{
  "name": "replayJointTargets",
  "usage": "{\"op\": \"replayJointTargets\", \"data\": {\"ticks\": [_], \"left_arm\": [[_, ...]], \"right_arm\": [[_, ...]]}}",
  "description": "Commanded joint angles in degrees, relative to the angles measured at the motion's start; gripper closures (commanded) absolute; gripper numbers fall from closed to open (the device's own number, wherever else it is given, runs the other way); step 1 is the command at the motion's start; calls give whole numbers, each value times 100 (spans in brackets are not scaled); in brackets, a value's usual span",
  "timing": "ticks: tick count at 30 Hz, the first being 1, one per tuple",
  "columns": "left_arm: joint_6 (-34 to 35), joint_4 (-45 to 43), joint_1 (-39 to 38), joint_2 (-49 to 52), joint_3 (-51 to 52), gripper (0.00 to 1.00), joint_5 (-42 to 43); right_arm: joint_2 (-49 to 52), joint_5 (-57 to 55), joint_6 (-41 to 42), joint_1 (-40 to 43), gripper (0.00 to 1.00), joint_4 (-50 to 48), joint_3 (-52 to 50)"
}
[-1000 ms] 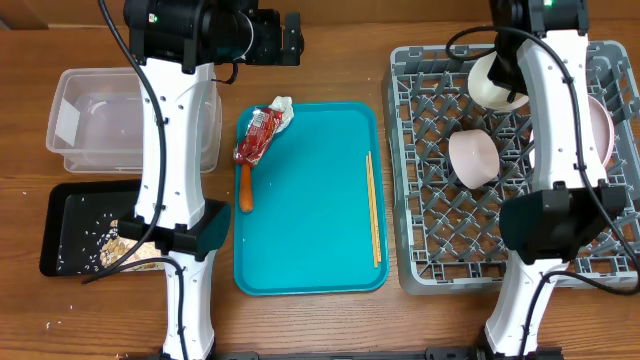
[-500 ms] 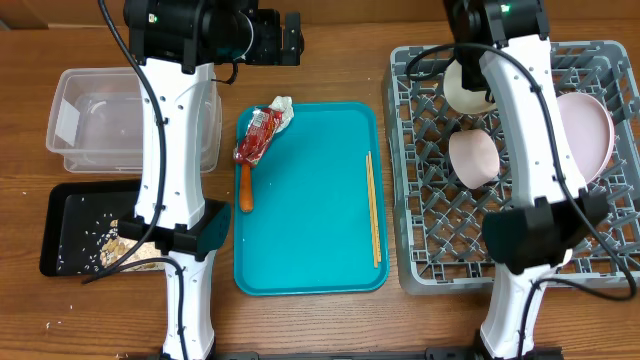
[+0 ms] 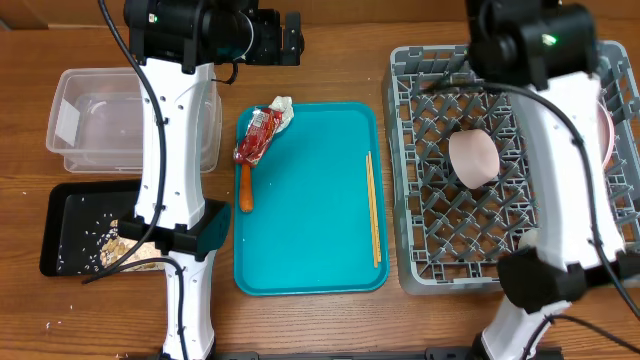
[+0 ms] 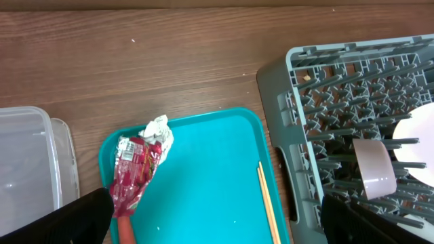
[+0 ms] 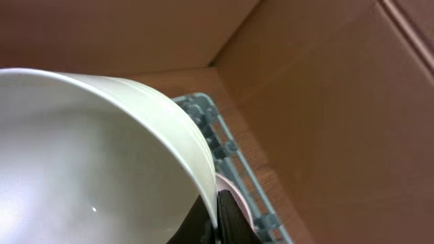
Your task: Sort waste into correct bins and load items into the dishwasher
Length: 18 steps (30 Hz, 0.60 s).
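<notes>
The large square grey plastic dish rack [image 3: 440, 250] occupies the right end of the bench, from far edge to near edge. The teal rectangular serving tray [image 3: 310, 220] lies mid-bench. The clear rectangular plastic tub [image 3: 110, 115] sits toward the far-left corner, and the shallow black rectangular plastic tray [image 3: 75, 215] lies just nearside of it, along the left edge. A sliver of the round pale pinkish-white plate [image 3: 607, 135] shows at the rack's right side. One small pale bowl [image 3: 473, 158] lies among the pegs in the rack's far half. The task item in hand, a small white bowl [image 5: 88, 156], is above the rack's far edge. It is hidden under the arm in the overhead view and fills the right wrist view. The right gripper [image 5: 215, 217] pinches its rim, with two dark fingers visible at the lip. Treat this bowl as rigid, light, smooth-walled and chip-prone. The rim is the practical hold, one finger inside and one outside. A glossy wall is likely to slip if tilted sharply, so lower it between pegs before releasing. The left gripper [image 4: 213, 203] hangs spread and empty near the far edge. On the teal tray lie thin wooden chopsticks [image 3: 372, 210], a crumpled red shiny wrapper [image 3: 258, 135], a short orange stick [image 3: 245, 190] and a small white napkin [image 3: 283, 105]. Beige-white scraps [image 3: 115, 245] lie in the black tray.
</notes>
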State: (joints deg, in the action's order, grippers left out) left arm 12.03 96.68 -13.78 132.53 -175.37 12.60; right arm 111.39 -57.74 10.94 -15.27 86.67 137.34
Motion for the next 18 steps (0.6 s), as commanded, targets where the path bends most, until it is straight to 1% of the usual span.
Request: {"op": "replayJointTargets", "data": {"ticks": [1, 4, 8, 18], "left_arm": [[-4, 11, -11, 31, -17, 0, 33], [-4, 11, -11, 31, -17, 0, 33], [-4, 11, -11, 31, -17, 0, 33], [-4, 11, -11, 31, -17, 0, 33]], "right_arm": [[387, -433, 181, -52, 96, 181, -122], [647, -407, 708, -59, 96, 570, -127], [1025, -24, 564, -48, 96, 409, -127], [1812, 184, 538, 31, 96, 520, -127]]}}
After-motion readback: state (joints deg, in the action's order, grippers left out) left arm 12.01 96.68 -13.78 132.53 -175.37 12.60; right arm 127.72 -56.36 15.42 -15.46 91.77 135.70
